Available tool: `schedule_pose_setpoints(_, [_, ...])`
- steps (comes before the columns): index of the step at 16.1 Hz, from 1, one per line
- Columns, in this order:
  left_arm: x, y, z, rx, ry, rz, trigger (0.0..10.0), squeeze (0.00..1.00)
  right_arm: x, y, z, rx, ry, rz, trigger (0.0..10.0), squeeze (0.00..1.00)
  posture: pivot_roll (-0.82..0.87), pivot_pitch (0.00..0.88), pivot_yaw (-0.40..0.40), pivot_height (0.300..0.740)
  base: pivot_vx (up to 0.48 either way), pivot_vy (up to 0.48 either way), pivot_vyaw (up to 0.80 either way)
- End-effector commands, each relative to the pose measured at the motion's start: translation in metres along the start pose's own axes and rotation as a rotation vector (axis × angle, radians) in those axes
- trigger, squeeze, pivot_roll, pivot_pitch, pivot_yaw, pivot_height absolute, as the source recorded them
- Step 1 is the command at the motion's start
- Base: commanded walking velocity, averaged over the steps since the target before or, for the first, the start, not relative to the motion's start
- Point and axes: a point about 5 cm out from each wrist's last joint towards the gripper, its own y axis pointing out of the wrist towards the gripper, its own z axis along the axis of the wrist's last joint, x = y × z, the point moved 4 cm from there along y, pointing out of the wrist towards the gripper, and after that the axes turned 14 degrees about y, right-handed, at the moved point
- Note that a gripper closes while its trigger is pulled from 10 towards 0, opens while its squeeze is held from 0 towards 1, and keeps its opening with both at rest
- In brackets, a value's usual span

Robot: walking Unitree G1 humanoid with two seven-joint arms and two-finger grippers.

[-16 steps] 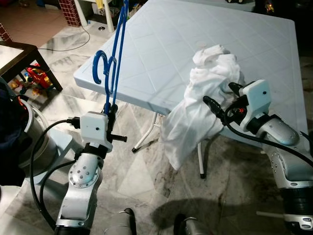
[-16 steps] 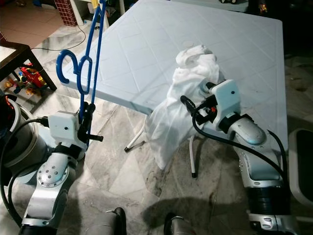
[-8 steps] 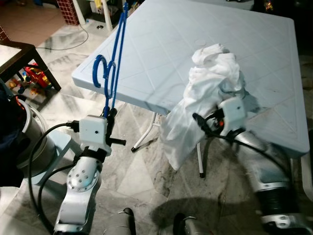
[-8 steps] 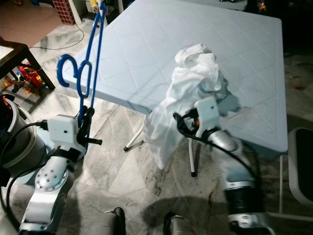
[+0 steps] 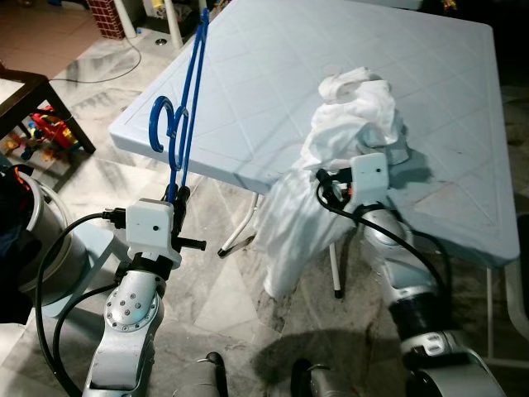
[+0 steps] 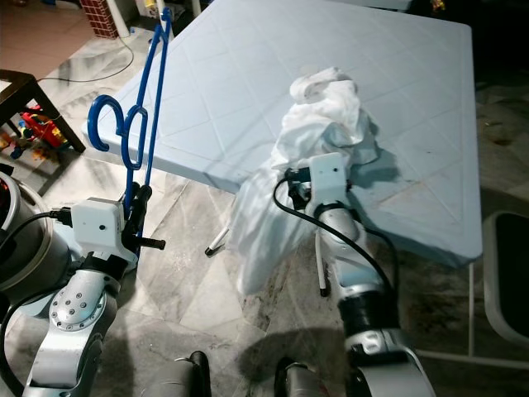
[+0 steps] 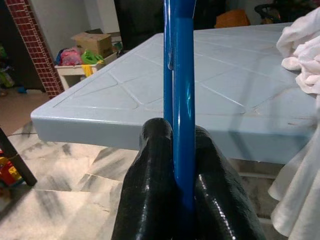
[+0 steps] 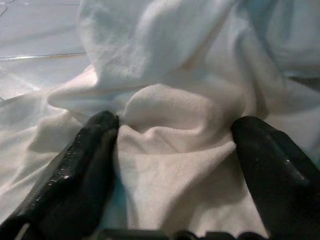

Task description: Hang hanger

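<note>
A blue hanger [image 5: 183, 107] stands upright over the table's left corner, its hook [image 6: 111, 122] curled to the left. My left gripper [image 7: 182, 165] is shut on the hanger's lower end, below the table edge. A crumpled white garment [image 5: 347, 124] lies on the light blue table [image 5: 273, 66] and drapes over its front edge toward the floor. My right gripper [image 8: 175, 145] is open and pressed into the garment, one black finger [image 8: 75, 170] on each side of a fold of cloth.
A dark low table [image 5: 33, 95] with toys [image 5: 50, 124] beneath it stands at the left. A cable runs across the marble floor [image 5: 215, 289]. The table's white legs [image 5: 335, 269] show behind the hanging cloth. A white chair edge [image 6: 504, 281] sits at the right.
My right arm has moved down and to the left, and its gripper now sits in the garment at the table edge. The left gripper still holds the hanger upright. The camera has shifted slightly.
</note>
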Motion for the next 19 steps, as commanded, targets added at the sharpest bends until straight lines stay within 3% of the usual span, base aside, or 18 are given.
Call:
schedule_pose_setpoints(1, [-0.003, -0.001, 0.005, 0.013, 0.011, 0.011, 10.0, 0.00, 0.004, 0.000, -0.028, -0.113, 0.061, -0.039, 0.0, 0.00, 0.16, 0.231, -0.002, 0.740, 0.000, 0.000, 0.00])
schedule_pose_setpoints(2, [-0.003, -0.001, 0.006, 0.013, 0.011, 0.010, 10.0, 0.00, -0.001, 0.006, -0.031, -0.151, 0.152, -0.042, 0.0, 0.00, 0.16, 0.229, 0.001, 0.740, 0.000, 0.000, 0.00])
schedule_pose_setpoints(4, [-0.003, 0.000, 0.006, 0.014, 0.011, 0.009, 10.0, 0.00, -0.001, 0.016, -0.025, -0.166, 0.223, -0.052, 0.0, 0.00, 0.17, 0.229, 0.001, 0.740, 0.000, 0.000, 0.00])
schedule_pose_setpoints(5, [-0.003, 0.000, 0.007, 0.014, 0.013, 0.008, 10.0, 0.00, 0.000, 0.027, -0.011, -0.163, 0.273, -0.061, 0.0, 0.00, 0.17, 0.230, 0.000, 0.740, 0.000, 0.000, 0.00])
schedule_pose_setpoints(9, [-0.006, -0.004, 0.007, 0.006, 0.022, 0.025, 10.0, 0.00, -0.005, 0.045, 0.032, -0.105, 0.377, -0.063, 0.0, 0.00, 0.21, 0.243, -0.015, 0.740, 0.000, 0.000, 0.00])
schedule_pose_setpoints(12, [-0.009, -0.009, 0.006, -0.005, 0.025, 0.052, 10.0, 0.00, -0.016, 0.056, 0.090, 0.047, 0.509, -0.024, 0.0, 0.00, 0.23, 0.247, -0.027, 0.740, 0.000, 0.000, 0.00])
schedule_pose_setpoints(15, [-0.010, -0.010, 0.006, -0.008, 0.028, 0.061, 10.0, 0.00, -0.007, 0.054, 0.162, 0.268, 0.570, -0.018, 0.0, 0.00, 0.25, 0.247, -0.033, 0.740, 0.000, 0.000, 0.00])
schedule_pose_setpoints(19, [-0.012, -0.008, 0.008, -0.005, 0.036, 0.078, 10.0, 0.00, 0.015, 0.025, 0.272, 0.641, 0.635, 0.046, 0.0, 0.00, 0.25, 0.240, -0.035, 0.740, 0.000, 0.000, 0.00])
